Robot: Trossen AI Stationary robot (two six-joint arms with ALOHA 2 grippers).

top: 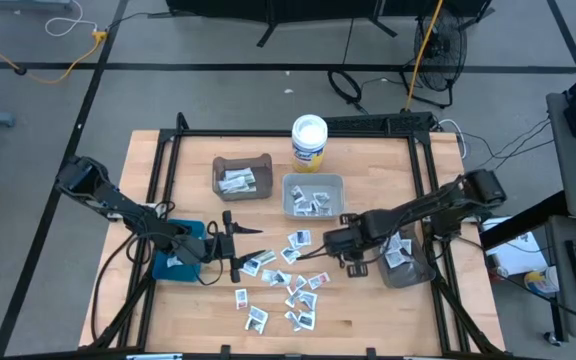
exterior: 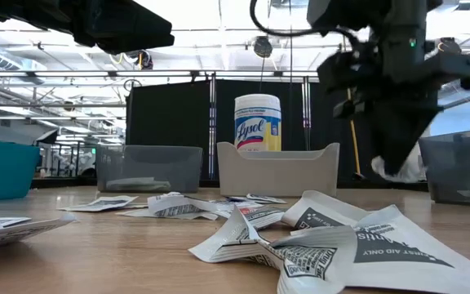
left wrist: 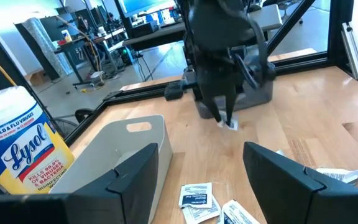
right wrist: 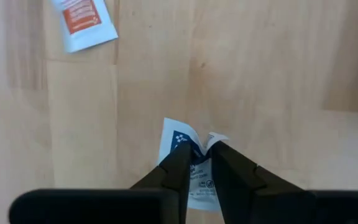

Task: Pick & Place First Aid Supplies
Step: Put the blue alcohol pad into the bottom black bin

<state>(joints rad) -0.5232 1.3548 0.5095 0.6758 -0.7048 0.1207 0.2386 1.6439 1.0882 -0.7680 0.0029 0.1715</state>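
The right gripper (right wrist: 197, 155), held above the wooden table (top: 368, 310) just left of the dark grey bin (top: 408, 265), pinches a crumpled blue-printed white packet (right wrist: 182, 146), while the left gripper (top: 236, 248) waits spread by the teal bin (top: 168, 265), beside scattered packets (top: 283, 285).

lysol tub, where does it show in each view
High view: the Lysol tub stands at the table's far edge, behind the grey bin.
Low view: centre, behind that bin.
Left wrist view: picture's left edge, beside the bin.
Right wrist view: not in it.
Shared landmark: the grey bin.
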